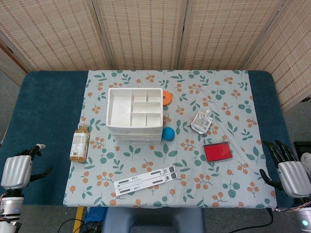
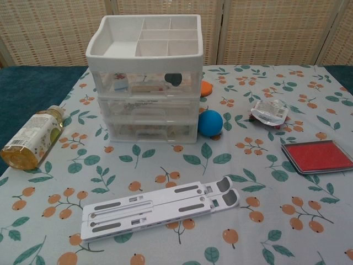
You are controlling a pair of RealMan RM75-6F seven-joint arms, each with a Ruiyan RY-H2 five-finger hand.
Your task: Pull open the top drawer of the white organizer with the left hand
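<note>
The white organizer stands on the floral cloth, its top a divided tray. In the chest view the organizer shows three clear drawers, all pushed in; the top drawer holds small items. My left hand hangs at the table's near-left corner, far from the organizer, fingers apart and holding nothing. My right hand sits at the near-right edge, fingers spread, empty. Neither hand appears in the chest view.
A bottle lies left of the organizer. A blue ball and an orange disc sit at its right. A pouch lies farther right; a red ink pad and a white folding stand lie nearer me.
</note>
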